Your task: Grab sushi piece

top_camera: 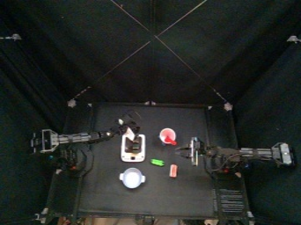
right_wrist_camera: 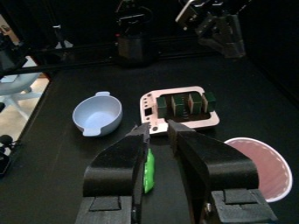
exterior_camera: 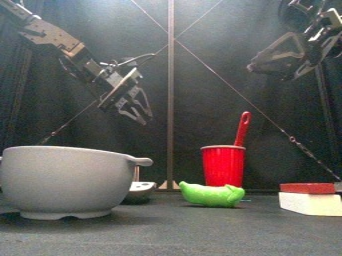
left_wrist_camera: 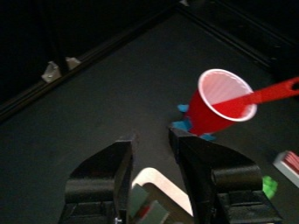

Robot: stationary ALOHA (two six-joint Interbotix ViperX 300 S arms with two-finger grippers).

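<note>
Four dark square sushi pieces (right_wrist_camera: 176, 107) (right_wrist_camera: 201, 105) sit side by side in the white rectangular tray (right_wrist_camera: 153, 98), which lies on the table left of the middle (top_camera: 134, 149). My left gripper (top_camera: 127, 134) hangs in the air over the tray's far end. Its jaws (left_wrist_camera: 152, 144) stand wide open with nothing between them, and a corner of the tray (left_wrist_camera: 159, 185) shows below them. My right gripper (top_camera: 192, 149) hangs in the air at the table's right. Its jaws (right_wrist_camera: 156, 133) stand a little apart and hold nothing.
A red cup (exterior_camera: 223, 165) with a red utensil (exterior_camera: 242, 128) in it stands just right of the tray. Nearer the front lie a small green piece (exterior_camera: 214, 194), a red-orange block (exterior_camera: 310, 198) and a white bowl (exterior_camera: 67, 180).
</note>
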